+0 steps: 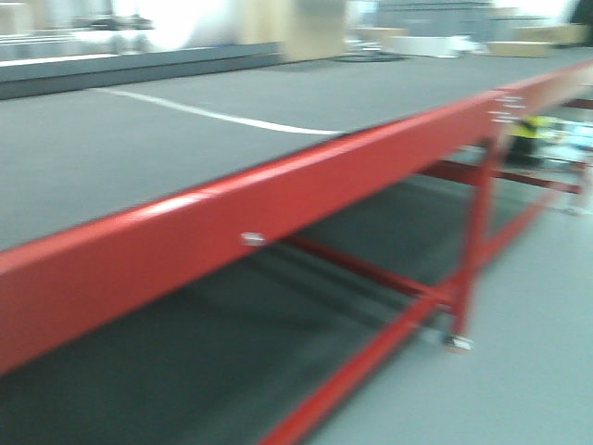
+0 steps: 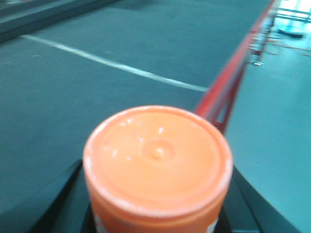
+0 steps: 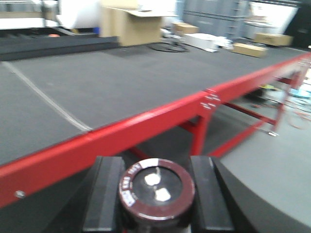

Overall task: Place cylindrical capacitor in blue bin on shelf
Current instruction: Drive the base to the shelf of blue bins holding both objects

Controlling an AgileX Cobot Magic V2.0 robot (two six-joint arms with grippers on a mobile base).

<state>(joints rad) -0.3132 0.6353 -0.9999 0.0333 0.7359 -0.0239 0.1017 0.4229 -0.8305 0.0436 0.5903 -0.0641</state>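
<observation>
In the right wrist view the cylindrical capacitor (image 3: 156,187) is seen end-on: a dark maroon can with two silver terminals. My right gripper (image 3: 156,196) is shut on it, with a black finger (image 3: 109,189) pressed against each side. In the left wrist view my left gripper (image 2: 156,213) is shut on an orange round-topped container (image 2: 156,155) that fills the lower frame. Its black fingers (image 2: 53,204) show only at the lower corners. The blue bin and the shelf are out of view. Neither gripper shows in the front view.
A long red-framed table (image 1: 278,199) with a grey top (image 1: 139,158) and a white line (image 1: 213,114) runs diagonally ahead. Red legs and braces (image 1: 477,232) stand below. Grey floor (image 1: 528,352) lies to the right. Cardboard boxes (image 3: 131,24) sit on the far part of the table.
</observation>
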